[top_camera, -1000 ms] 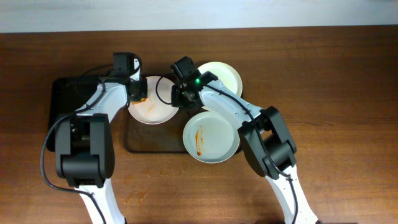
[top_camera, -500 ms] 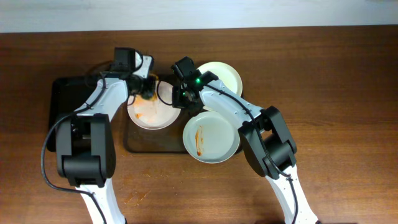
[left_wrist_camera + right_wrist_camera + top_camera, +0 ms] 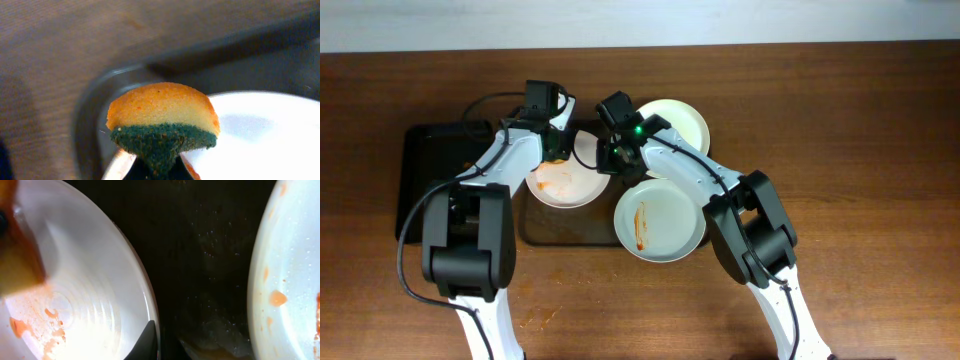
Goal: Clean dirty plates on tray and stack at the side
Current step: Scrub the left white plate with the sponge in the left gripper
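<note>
Left gripper (image 3: 558,147) stands further right than one second ago: its sponge has gone from the far-left face of the left plate to that plate's far rim. The right arm is unchanged.

Nearest the robot, the front plate (image 3: 658,220), round and white with a lengthwise orange-red streak, lies on the large brown-grey translucent rectangular tray (image 3: 535,228). Its near edge reaches past the tray's near rim.

Beyond it and to the left, the left plate (image 3: 563,180), round and white with an orange-red smear, sits on the same tray. The right gripper (image 3: 608,163) is closed narrowly on this plate's right rim. In the right wrist view one dark fingertip (image 3: 146,336) lies on the rim. The same view shows a second plate edge with orange spots at the right; which plate it is cannot be determined.

At the left plate's far rim the left gripper's fingers pinch the green upper side of the yellow-bottomed scouring sponge (image 3: 162,125). Contact between sponge and plate cannot be confirmed.

Farthest, the rear plate (image 3: 675,122), round and off-white, lies just behind the right gripper. A smaller black rectangular tray (image 3: 425,165) rests on the brown wooden table (image 3: 860,150), left of the large tray.
</note>
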{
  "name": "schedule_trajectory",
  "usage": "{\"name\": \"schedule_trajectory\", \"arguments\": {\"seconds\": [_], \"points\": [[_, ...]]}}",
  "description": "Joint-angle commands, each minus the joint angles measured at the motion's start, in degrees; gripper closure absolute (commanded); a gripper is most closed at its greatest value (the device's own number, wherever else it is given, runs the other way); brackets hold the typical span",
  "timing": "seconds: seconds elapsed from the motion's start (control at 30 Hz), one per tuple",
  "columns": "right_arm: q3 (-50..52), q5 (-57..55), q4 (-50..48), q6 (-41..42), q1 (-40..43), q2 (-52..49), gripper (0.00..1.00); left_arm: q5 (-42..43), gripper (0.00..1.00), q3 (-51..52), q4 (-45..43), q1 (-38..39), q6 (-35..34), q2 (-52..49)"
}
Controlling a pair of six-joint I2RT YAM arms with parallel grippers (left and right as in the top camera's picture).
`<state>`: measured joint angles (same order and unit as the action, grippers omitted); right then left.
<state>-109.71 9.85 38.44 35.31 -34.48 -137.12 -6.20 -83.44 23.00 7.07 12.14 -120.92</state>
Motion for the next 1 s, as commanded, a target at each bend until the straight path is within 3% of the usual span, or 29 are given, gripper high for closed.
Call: {"name": "schedule_trajectory", "arguments": {"seconds": [0.0,0.07,0.4,0.47,0.57,0.6,0.67,0.73,0.8,0.97], "points": [[-0.02,0.09,-0.26,-0.37,0.00,-0.85,0.96,-4.13,1.00,0.22,-1.14,-0.63,8.76,-2.32],[-0.02,0.09,-0.31,-0.37,0.00,-0.85,0.96,-4.13,1.00,0.22,-1.40,-0.61,16.15,-4.63],[-0.02,0.46,-0.52,-0.35,0.02,-0.85,0.96,-1.53,0.99,0.22,17.66,-0.31,16.90,-5.38],[-0.02,0.74,-0.76,-0.35,0.00,-0.85,0.96,-1.53,1.00,0.22,18.05,-0.31,10.19,-5.40],[-0.02,1.16,-0.98,-0.35,0.02,-0.85,0.96,-1.18,0.99,0.22,20.87,-0.33,-8.24,-5.40],[-0.02,1.16,-1.01,-0.35,0.02,-0.85,0.96,2.67,1.00,0.22,22.62,-0.33,-13.20,-5.40],[-0.02,1.16,-1.07,-0.35,0.02,-0.85,0.96,15.80,1.00,0.22,25.42,-0.31,-15.17,-5.40],[-0.02,1.18,-1.16,-0.35,0.07,-0.85,0.96,17.42,0.99,0.22,27.02,-0.31,-15.41,-5.40],[-0.02,1.18,-1.14,-0.35,0.07,-0.85,0.96,25.03,1.00,0.20,25.97,-0.33,-15.39,-5.40],[-0.02,1.14,-1.14,-0.37,0.04,-0.85,0.96,18.51,1.00,0.20,19.50,-2.84,-15.41,-5.40]]}}
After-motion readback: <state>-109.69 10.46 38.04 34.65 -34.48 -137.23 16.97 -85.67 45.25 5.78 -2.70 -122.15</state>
